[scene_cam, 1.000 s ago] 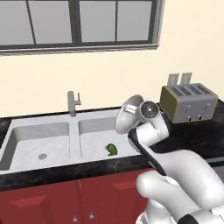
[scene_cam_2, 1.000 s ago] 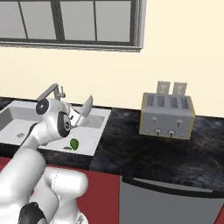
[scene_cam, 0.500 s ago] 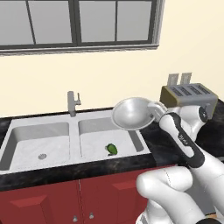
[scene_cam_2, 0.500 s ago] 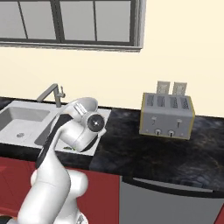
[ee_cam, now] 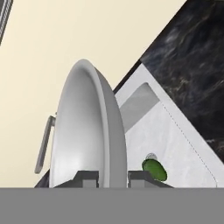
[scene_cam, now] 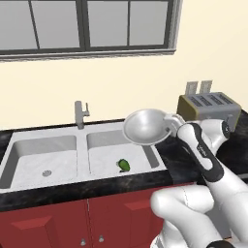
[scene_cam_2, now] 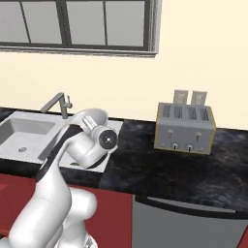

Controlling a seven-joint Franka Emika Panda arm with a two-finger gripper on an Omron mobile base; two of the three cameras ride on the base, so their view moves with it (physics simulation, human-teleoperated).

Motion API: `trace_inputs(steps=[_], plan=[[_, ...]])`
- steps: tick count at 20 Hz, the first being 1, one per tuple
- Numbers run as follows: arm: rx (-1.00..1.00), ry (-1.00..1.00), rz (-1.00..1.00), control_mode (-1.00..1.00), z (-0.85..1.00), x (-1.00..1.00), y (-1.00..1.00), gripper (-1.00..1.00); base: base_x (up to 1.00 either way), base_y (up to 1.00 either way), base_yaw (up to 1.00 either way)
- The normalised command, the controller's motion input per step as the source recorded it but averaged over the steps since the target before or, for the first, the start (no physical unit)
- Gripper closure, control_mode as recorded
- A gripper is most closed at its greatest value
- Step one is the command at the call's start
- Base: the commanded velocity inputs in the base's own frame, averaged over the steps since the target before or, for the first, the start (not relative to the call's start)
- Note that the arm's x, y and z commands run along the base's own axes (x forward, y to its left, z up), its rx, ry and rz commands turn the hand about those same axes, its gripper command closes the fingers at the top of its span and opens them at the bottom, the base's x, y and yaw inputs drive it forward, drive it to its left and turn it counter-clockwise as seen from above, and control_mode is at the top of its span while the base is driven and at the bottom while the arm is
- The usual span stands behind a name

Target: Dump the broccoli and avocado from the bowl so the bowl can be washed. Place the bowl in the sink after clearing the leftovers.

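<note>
Hand view: bowl (ee_cam: 87, 135) edge-on between jaws.

Light was even and bright, with no clear source. Shadows were faint: soft shading inside the sink (scene_cam: 72, 155) basins and under the toaster (scene_cam_2: 185, 127). The bowl (scene_cam: 147, 127) carried a mild sheen without glare. Everything was sharp; no blur or edge distortion.

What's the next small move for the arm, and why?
Probably lower the wide shallow white-grey bowl into the right basin of the light grey double-basin sink and let go. The pincer is shut on the bowl's rim, holding it tipped on edge above that basin, and a smooth dark green avocado piece already lies in the basin. I can't see the broccoli.
</note>
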Motion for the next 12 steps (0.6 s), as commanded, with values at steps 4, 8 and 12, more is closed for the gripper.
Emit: trace_inputs(steps=[4,8,12], plan=[[0.00,0.00,0.00,1.00,0.00,0.00,0.00,1.00,-0.14,0.44,0.00],[0.00,0.00,0.00,1.00,0.00,0.00,0.00,1.00,-0.01,0.74,0.00],[0.00,0.00,0.00,1.00,0.00,0.00,0.00,1.00,-0.02,1.00,0.00]])
